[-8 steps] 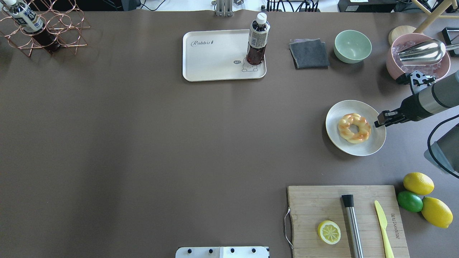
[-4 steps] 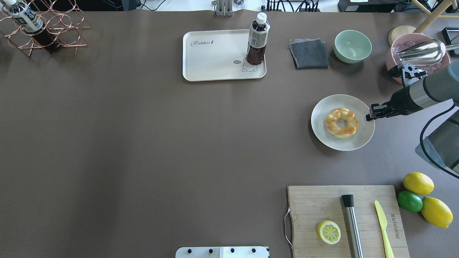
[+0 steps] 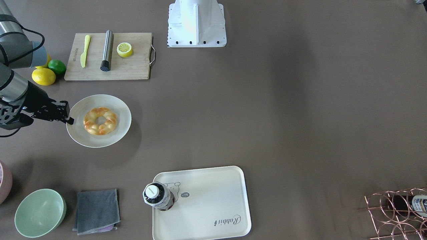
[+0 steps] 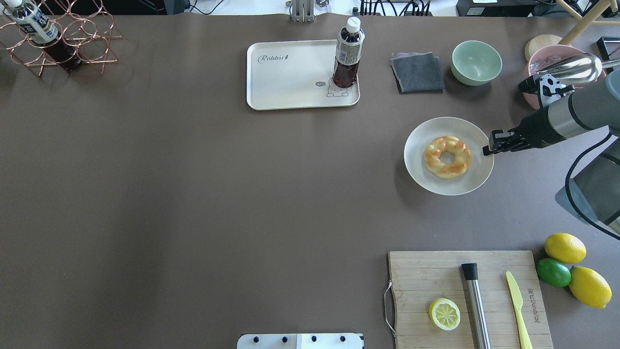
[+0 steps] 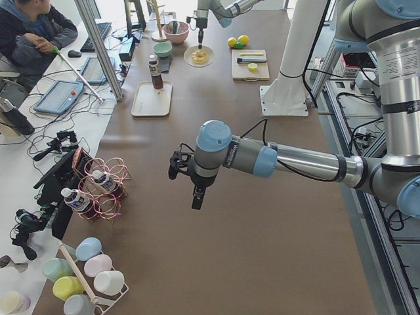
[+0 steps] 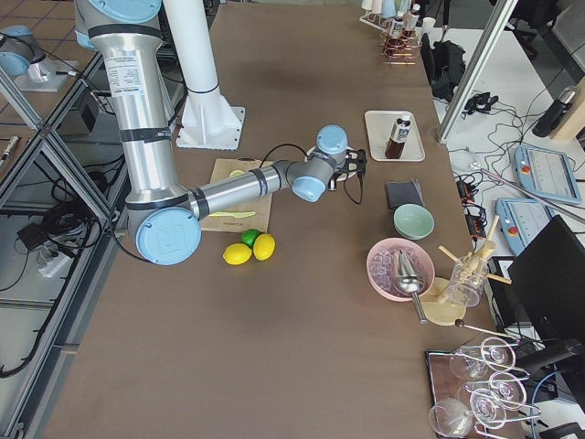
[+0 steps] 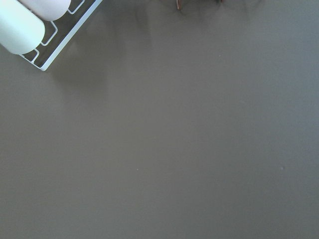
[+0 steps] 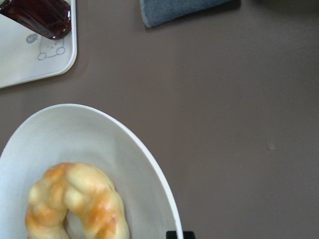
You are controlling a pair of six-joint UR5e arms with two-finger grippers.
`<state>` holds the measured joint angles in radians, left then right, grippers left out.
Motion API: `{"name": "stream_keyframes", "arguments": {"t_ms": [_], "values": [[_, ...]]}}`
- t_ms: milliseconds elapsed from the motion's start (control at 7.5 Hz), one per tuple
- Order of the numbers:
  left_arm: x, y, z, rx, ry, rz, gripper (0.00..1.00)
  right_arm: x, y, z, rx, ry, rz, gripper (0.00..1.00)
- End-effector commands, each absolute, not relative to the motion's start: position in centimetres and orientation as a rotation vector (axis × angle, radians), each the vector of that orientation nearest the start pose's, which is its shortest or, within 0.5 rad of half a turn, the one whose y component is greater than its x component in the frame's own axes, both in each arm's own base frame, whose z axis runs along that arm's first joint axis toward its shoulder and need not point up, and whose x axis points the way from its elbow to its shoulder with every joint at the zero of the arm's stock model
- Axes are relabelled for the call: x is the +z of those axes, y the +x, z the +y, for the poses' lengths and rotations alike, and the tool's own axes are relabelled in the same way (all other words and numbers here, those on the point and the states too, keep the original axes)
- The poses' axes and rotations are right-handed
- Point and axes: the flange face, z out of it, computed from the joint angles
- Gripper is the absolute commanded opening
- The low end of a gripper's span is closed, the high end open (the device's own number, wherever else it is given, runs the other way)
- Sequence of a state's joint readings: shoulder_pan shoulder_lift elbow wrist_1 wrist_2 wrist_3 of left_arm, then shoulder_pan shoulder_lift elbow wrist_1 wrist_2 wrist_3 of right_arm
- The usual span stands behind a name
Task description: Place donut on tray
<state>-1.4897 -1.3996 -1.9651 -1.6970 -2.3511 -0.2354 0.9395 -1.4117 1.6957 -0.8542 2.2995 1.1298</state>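
Observation:
The braided golden donut (image 4: 447,156) lies on a round white plate (image 4: 416,145) at the table's right. My right gripper (image 4: 486,151) is at the plate's right rim, shut on it; the rim runs to a fingertip (image 8: 180,234) in the right wrist view, where the donut (image 8: 75,204) also shows. The cream "Rabbit" tray (image 4: 290,77) stands at the back centre with a dark drink bottle (image 4: 347,53) upright on its right end. My left gripper (image 5: 196,202) shows only in the exterior left view, above bare table; I cannot tell if it is open or shut.
A grey cloth (image 4: 417,72), a green bowl (image 4: 476,62) and a pink bowl with a metal scoop (image 4: 564,72) stand behind the plate. A cutting board (image 4: 421,281) with a lemon slice (image 4: 444,314), and lemons with a lime (image 4: 553,272), lie in front. A wire rack (image 4: 82,39) stands far left.
My right gripper has moved left and toward the back of the table, and the plate with the donut has moved with it, closer to the tray.

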Motion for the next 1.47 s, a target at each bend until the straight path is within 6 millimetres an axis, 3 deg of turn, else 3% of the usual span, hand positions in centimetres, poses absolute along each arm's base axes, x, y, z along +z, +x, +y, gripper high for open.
{"name": "stream_keyframes", "arguments": {"t_ms": [0, 267, 400, 533, 667, 1067, 1200, 1333], "values": [[41.8, 11.2, -48.6, -0.073, 0.078, 0.963, 0.97, 35.6, -34.9, -43.5, 0.143, 0.063, -1.22, 0.0], [32.5, 19.2, -49.9, -0.083, 0.046, 1.053, 0.97, 27.2, -37.7, -43.2, 0.18, 0.006, -1.182, 0.0], [28.4, 24.3, -49.6, -0.109, -0.016, 1.088, 0.97, 23.4, -38.9, -43.6, 0.184, -0.008, -1.162, 0.0], [25.2, 28.3, -48.8, -0.147, -0.019, 1.09, 0.97, 21.5, -40.2, -43.1, 0.188, -0.014, -1.166, 0.0], [22.5, 32.2, -47.4, -0.162, -0.056, 1.106, 0.97, 21.3, -41.0, -42.7, 0.19, -0.012, -1.163, 0.0], [19.2, 37.1, -47.1, -0.196, -0.127, 1.124, 0.97, 20.4, -41.2, -42.8, 0.186, -0.008, -1.173, 0.0], [18.9, 37.2, -47.1, -0.199, -0.125, 1.137, 0.97, 20.3, -41.1, -42.8, 0.186, -0.008, -1.176, 0.0], [18.8, 38.6, -46.3, -0.194, -0.139, 1.173, 0.95, 19.5, -41.0, -42.8, 0.183, -0.001, -1.188, 0.0]]}}
